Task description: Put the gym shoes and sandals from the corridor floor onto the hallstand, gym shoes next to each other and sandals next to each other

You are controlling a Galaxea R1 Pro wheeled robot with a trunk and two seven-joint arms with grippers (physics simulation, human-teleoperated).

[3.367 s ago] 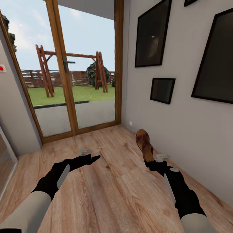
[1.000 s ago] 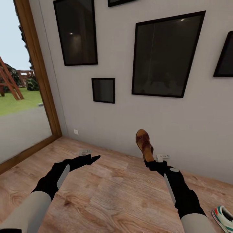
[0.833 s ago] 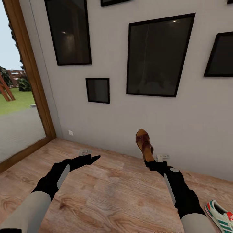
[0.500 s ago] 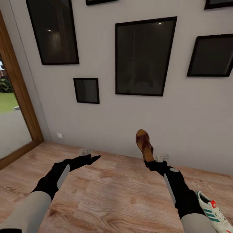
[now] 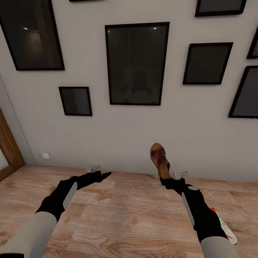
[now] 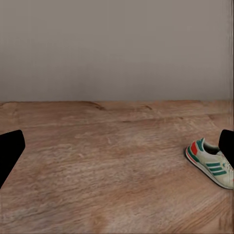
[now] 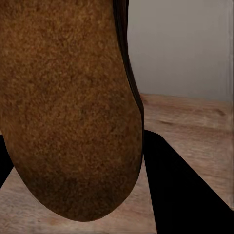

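Note:
My right gripper [image 5: 166, 178] is shut on the heel end of one brown sandal [image 5: 159, 158], which stands upright above it in front of the wall. Close up in the right wrist view I see the sandal's brown sole [image 7: 68, 107] beside a black finger [image 7: 181, 187]. A white gym shoe [image 5: 224, 227] with a red heel patch lies on the corridor floor [image 5: 125, 218], partly hidden behind my right forearm. In the left wrist view that gym shoe [image 6: 211, 164] shows green stripes. My left gripper [image 5: 103, 175] is open and holds nothing, its fingers [image 6: 9, 152] wide apart. The hallstand is out of view.
A light-grey wall [image 5: 96, 139] close ahead carries several black-framed pictures [image 5: 137, 63]. A wooden door frame [image 5: 8, 152] stands at the far left. Small wall sockets [image 5: 45, 155] sit low on the wall. Open wood floor lies between my arms.
The camera has swung to the right: the glass door slid out at the left, and a gym shoe came into view at the lower right. Both arms keep their pose, sandal still held.

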